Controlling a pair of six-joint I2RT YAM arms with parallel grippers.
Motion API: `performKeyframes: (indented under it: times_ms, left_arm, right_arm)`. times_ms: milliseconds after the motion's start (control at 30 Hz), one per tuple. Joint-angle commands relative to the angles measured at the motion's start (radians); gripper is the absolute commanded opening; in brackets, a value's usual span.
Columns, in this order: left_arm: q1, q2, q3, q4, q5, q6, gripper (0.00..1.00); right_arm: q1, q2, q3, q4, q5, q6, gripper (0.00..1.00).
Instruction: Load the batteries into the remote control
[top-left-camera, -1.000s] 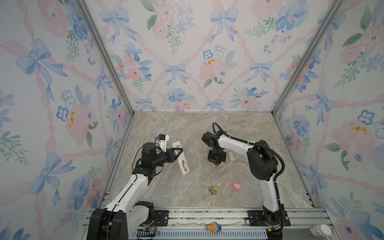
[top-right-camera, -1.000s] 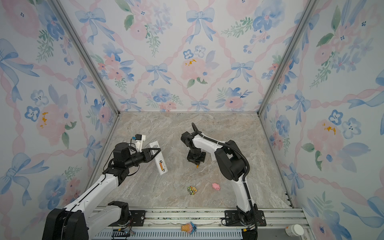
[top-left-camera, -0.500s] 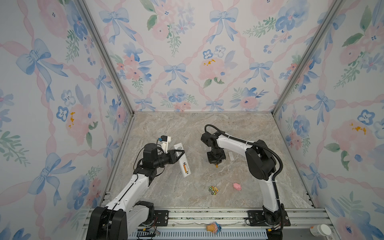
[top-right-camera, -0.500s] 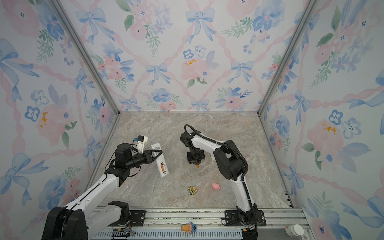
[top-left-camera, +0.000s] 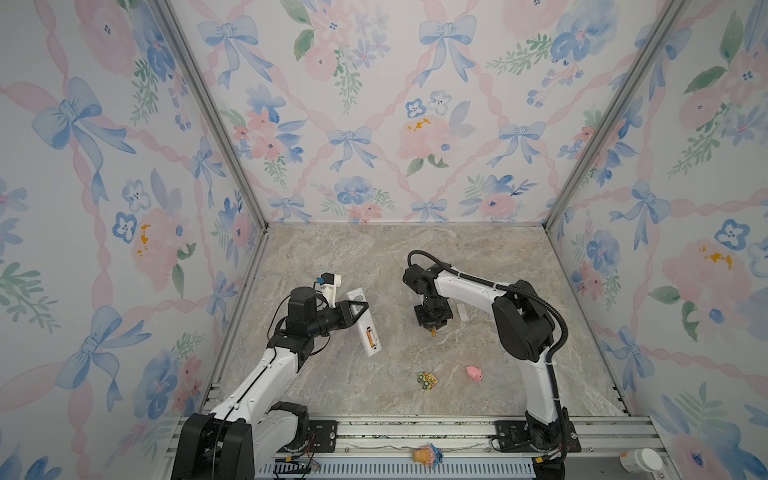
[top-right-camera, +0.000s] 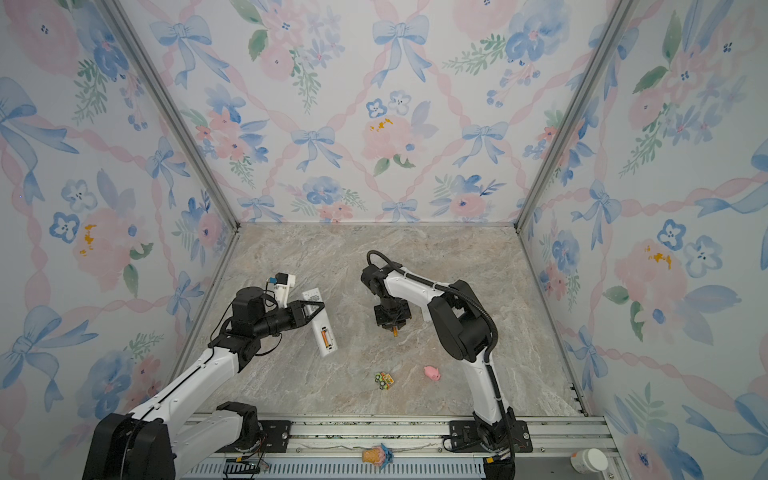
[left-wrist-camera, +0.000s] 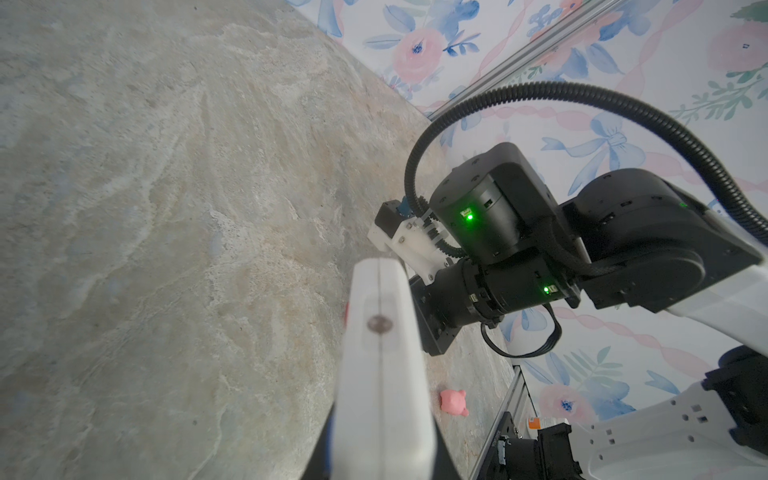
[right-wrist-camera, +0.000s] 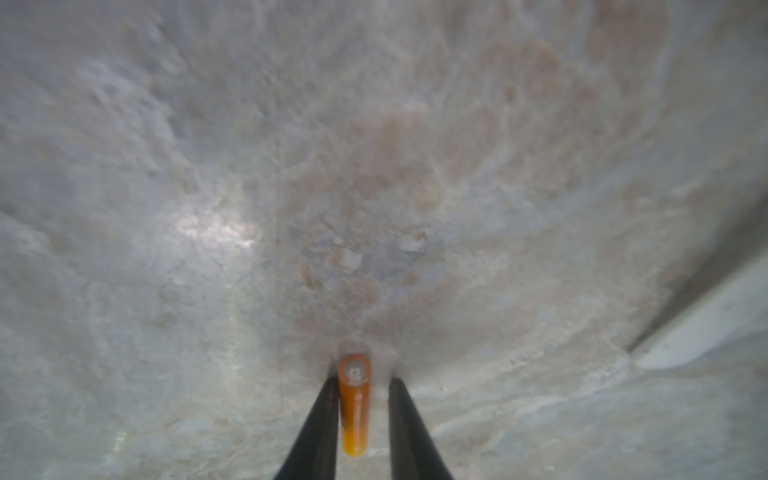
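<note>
My left gripper (top-left-camera: 357, 311) is shut on the white remote control (top-left-camera: 364, 328) and holds it tilted above the table. One orange battery (top-left-camera: 371, 335) sits in the remote's open compartment, seen in both top views. In the left wrist view the remote (left-wrist-camera: 382, 374) fills the space between the jaws. My right gripper (top-left-camera: 433, 327) points down at the table. A second orange battery (right-wrist-camera: 354, 405) is between its fingers, touching one finger with a small gap to the other. Its tip (top-right-camera: 395, 332) shows under the gripper.
A small white cover piece (top-left-camera: 462, 311) lies just right of the right gripper. A pink pig toy (top-left-camera: 473, 372) and a small toy car (top-left-camera: 427, 380) lie nearer the front. The floral walls enclose the marble table (top-left-camera: 374, 257) on three sides.
The right gripper's jaws have parted slightly around the battery and the gripper sits at the same height. The left arm and remote have barely moved.
</note>
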Motion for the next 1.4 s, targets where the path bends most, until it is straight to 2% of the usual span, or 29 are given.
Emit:
performKeyframes:
  times_ms: [0,567,1367]
  left_arm:
    - [-0.005,-0.011,0.039,-0.004,0.001,0.018,0.00]
    - [-0.030,-0.083,0.015,-0.036,-0.008,0.016,0.00]
    - [-0.084,-0.074,0.040,-0.030,-0.027,0.015,0.00]
  right_arm:
    - [0.006,-0.026,-0.013,0.004,0.018,-0.001,0.25]
    - [-0.023,-0.033,-0.043,0.030,-0.026,0.056,0.23]
    - [-0.048,-0.026,-0.070,0.080,-0.023,0.053,0.18]
